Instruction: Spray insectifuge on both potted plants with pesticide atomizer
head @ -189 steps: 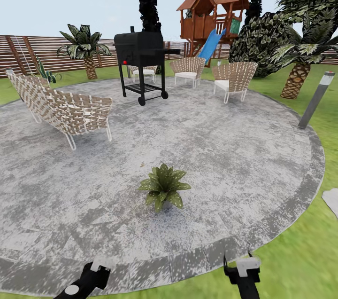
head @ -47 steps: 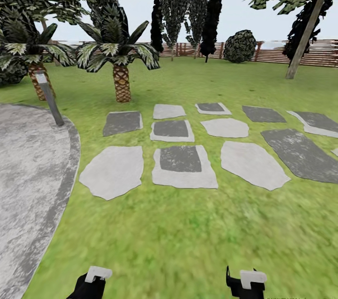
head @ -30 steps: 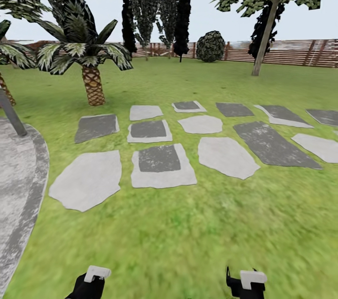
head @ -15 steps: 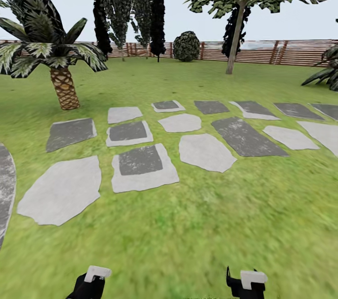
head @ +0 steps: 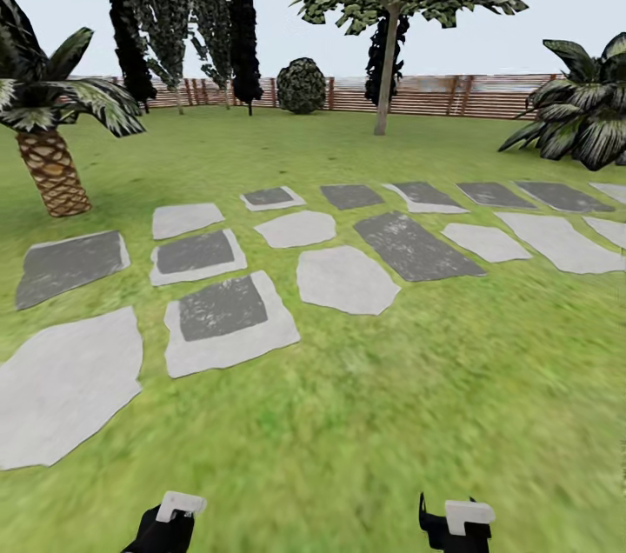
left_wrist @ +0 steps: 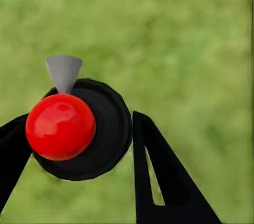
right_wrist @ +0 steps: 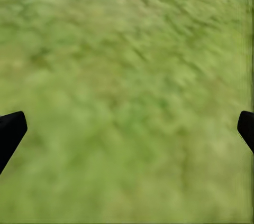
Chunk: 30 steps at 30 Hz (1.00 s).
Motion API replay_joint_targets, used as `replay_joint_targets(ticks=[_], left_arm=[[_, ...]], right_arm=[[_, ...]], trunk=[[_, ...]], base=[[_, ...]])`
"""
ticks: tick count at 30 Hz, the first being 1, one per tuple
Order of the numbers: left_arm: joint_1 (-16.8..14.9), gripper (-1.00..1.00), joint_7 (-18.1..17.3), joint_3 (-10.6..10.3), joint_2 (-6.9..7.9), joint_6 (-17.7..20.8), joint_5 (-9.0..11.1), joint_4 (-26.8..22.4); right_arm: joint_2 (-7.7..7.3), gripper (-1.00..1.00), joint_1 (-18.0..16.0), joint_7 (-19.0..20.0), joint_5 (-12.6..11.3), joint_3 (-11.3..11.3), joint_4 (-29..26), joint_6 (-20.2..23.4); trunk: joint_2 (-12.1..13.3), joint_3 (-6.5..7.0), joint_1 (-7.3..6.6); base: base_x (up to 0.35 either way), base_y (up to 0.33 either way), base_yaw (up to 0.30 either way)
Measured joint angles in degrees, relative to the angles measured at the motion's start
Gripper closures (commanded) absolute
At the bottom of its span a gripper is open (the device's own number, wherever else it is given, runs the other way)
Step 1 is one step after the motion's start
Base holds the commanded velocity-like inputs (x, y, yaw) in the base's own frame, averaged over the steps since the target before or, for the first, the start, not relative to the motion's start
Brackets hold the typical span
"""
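Looking out over the garden [head: 287, 149] from the head cam. Nearest, at the bottom edge, left tool [head: 169, 520] and right tool [head: 457, 520] poke in as black ends w/ white caps, well apart, both above blurred lawn [head: 374, 423].

Right wrist cam: two black fingertips [right_wrist: 9, 131] sit at opposite edges of the pic, so that tool is spread wide w/ only grass between them, nothing gripped.

Left wrist cam: black fingers [left_wrist: 156, 176] stand apart. Between them a shiny red ball [left_wrist: 61, 126] in front of a round black disc [left_wrist: 111, 134], w/ a small grey cone [left_wrist: 63, 71] above the ball. Can't tell if the fingers touch or grip the disc, or if it just lies beyond them.

Mid-distance: grey stepping stones [head: 343, 279] in approx. three rows across the grass, some pale, some dark; the biggest pale slab is near left, and the rows run off to the far right.

Further out: palm w/ woven trunk [head: 50, 175] at left, spiky dark shrub [head: 584, 114] at right.

Far: thin-trunked leafy tree [head: 386, 66] centre, tall dark conifers [head: 239, 23] left of it, round bush [head: 301, 85] between, all just in front of a brown slatted fence [head: 435, 95]. Pale sky above.
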Motion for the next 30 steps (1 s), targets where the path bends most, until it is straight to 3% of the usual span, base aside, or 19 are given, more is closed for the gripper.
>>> replay_joint_targets(ticks=[17, 30], left_arm=[[0.0, 1.0, 0.0, 0.01, 0.03, 0.01, -0.03, 0.03], [0.02, 1.0, 0.01, 0.0, 0.03, 0.0, -0.04, -0.03]], right_arm=[[0.03, -1.0, 0.0, -0.01, 0.05, 0.0, 0.0, -0.01], [0.04, -1.0, -0.02, 0.01, 0.07, 0.0, 0.02, 0.01]], trunk=[[0.0, 0.0, 0.0], [0.0, 0.0, 0.0]], base=[[0.335, 0.034, -0.29], [0.336, 0.043, -0.022]])
